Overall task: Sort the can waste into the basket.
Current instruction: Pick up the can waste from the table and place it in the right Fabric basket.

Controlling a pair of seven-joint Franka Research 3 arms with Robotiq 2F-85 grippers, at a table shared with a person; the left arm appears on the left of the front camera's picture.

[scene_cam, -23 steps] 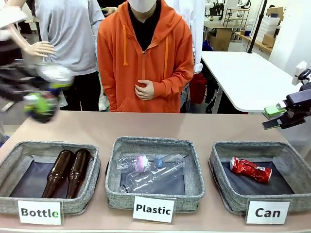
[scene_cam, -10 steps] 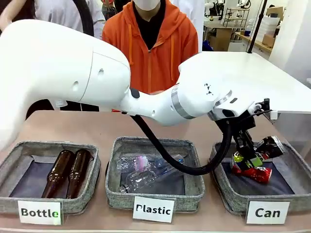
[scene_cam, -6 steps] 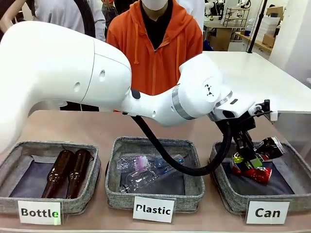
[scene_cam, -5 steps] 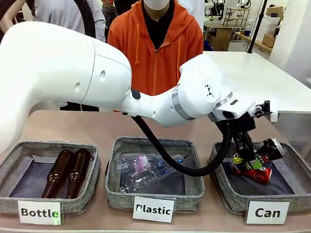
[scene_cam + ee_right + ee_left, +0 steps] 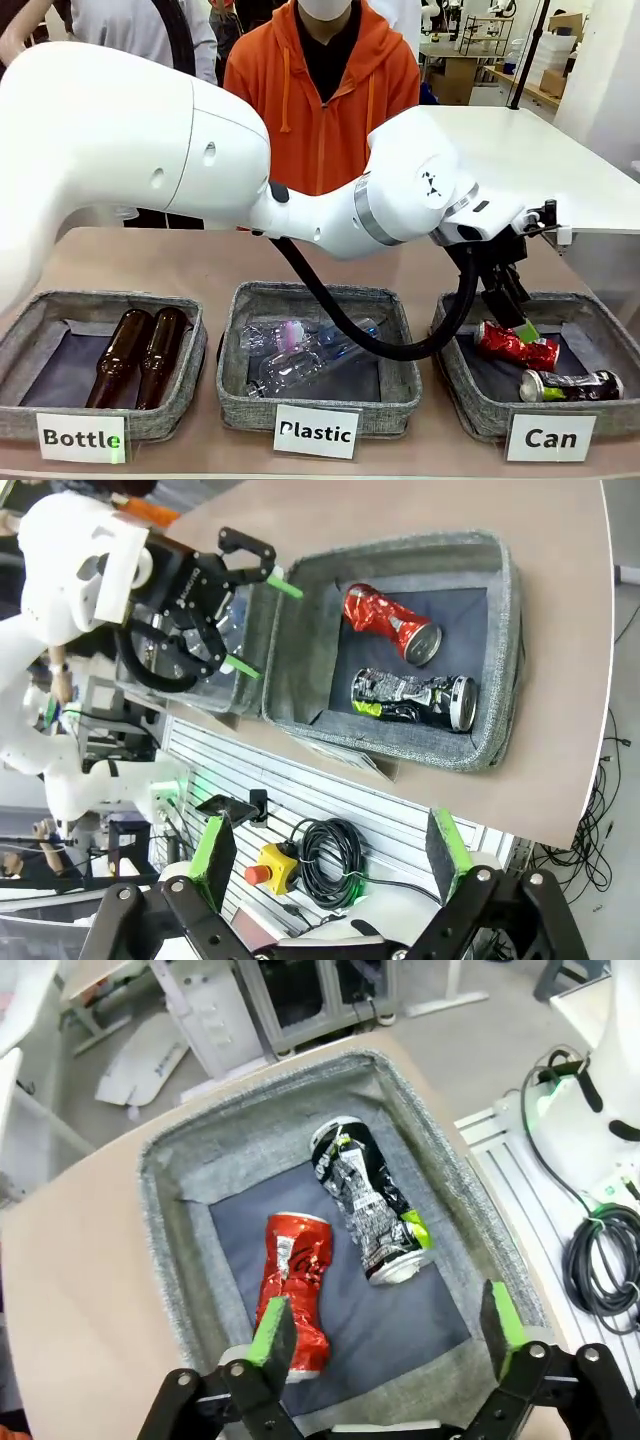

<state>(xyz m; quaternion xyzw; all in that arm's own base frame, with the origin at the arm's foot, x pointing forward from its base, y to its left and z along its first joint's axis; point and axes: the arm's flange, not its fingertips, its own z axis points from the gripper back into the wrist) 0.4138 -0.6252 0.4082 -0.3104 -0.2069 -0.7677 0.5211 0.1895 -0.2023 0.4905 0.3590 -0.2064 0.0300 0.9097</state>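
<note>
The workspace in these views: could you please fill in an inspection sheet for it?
Surface: tan table, bare behind the baskets.
Job's things: red can and dark can lie side by side in the Can basket.
Clutter: brown bottles in the Bottle basket; clear bottles in the Plastic basket.
Grippers: left gripper open above the Can basket; right gripper open, fingers empty.
Cables: black coil beside the table.
Surroundings: person in orange hoodie opposite.

Two brown glass bottles (image 5: 139, 355) lie side by side in the grey basket labelled "Bottle" (image 5: 30, 330). Clear plastic bottles (image 5: 310, 355) fill the middle basket labelled "Plastic" (image 5: 400, 365). A person in an orange hoodie (image 5: 320, 100) stands behind the tan table (image 5: 150, 260).
</note>
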